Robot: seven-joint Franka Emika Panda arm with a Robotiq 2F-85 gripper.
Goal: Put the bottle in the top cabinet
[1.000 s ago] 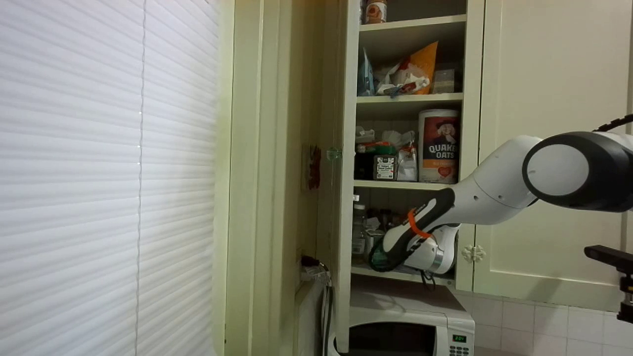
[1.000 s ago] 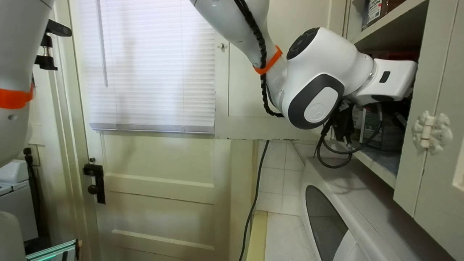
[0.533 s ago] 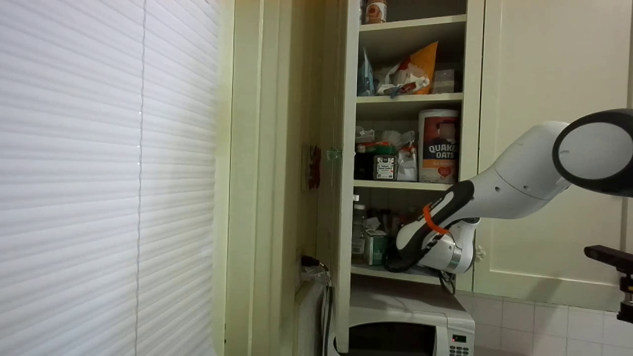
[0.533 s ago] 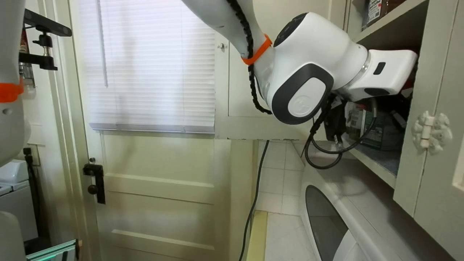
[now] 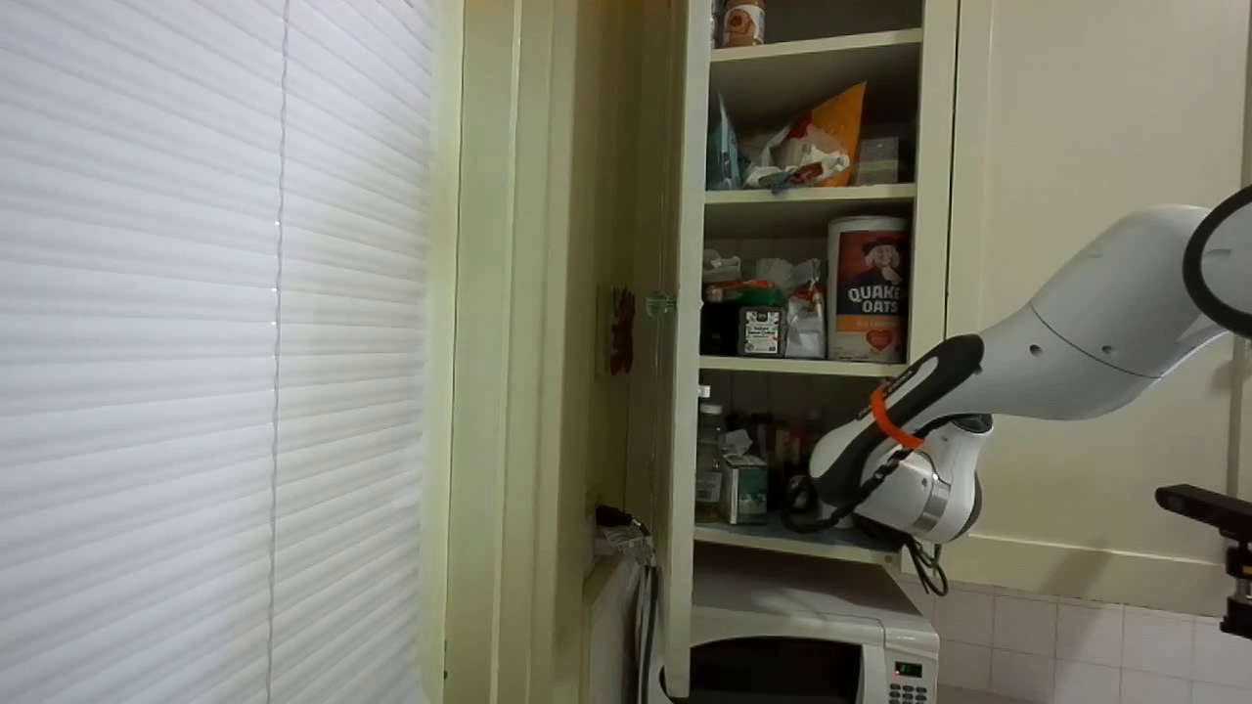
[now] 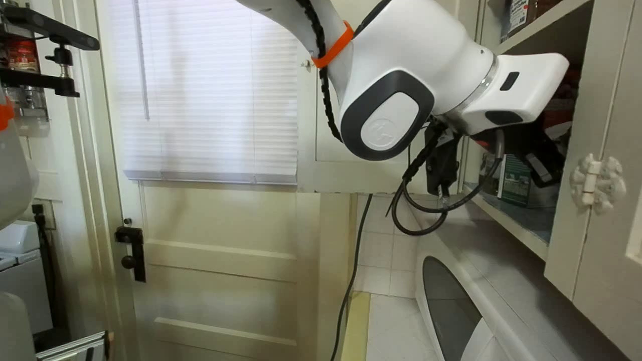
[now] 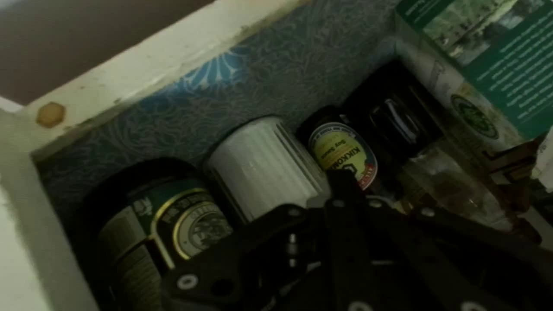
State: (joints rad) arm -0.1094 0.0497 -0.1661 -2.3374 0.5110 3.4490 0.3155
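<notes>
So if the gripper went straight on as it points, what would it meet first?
Probably the soy sauce bottle, which the gripper partly covers in the wrist view; depth is unclear, so the pale container beside it might come first.

In an exterior view we are seeing a white microwave (image 5: 802, 611), with a Quaker Oats canister (image 5: 868, 293) standing upright above it and white wall tiles (image 5: 1042, 636) showing beyond its keypad (image 5: 908, 692). In an exterior view we are also seeing a cream door (image 6: 220, 271) and a white blind (image 6: 205, 90), both showing well apart from the microwave.
</notes>
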